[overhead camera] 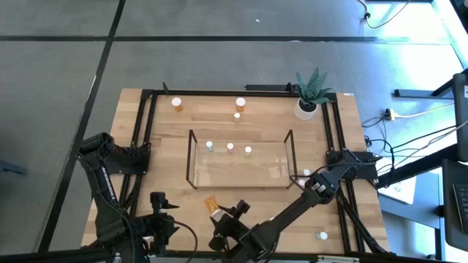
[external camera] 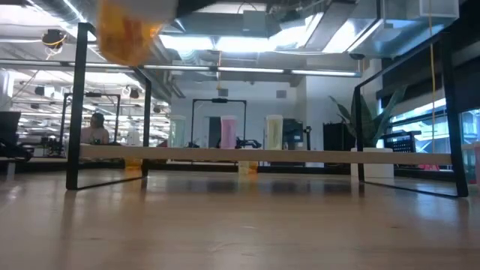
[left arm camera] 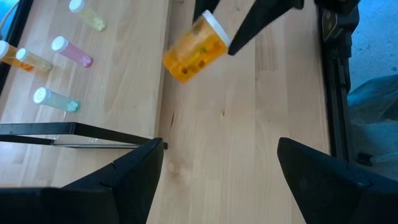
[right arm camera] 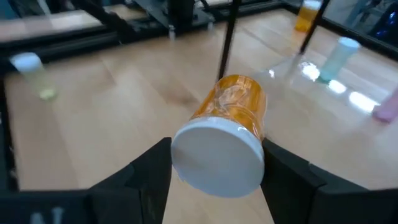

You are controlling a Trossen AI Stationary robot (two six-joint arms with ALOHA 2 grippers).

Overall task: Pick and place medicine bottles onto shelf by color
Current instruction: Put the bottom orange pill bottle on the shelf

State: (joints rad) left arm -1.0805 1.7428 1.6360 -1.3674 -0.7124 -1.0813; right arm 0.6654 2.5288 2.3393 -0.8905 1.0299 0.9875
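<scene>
One orange bottle point(right arm camera: 230, 124), white cap, top cropped in low view, clamped tilted in right gripper point(right arm camera: 214, 163); left gripper point(left arm camera: 217, 168) jaws apart

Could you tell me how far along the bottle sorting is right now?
Done: three small bottles already stand on the clear shelf. In hand: the right tool is shut on a larger orange bottle, lifted at the near edge; the left tool waits open beside it. Left: two orange bottles and a pale one behind the shelf, plus another near the right corner.
</scene>
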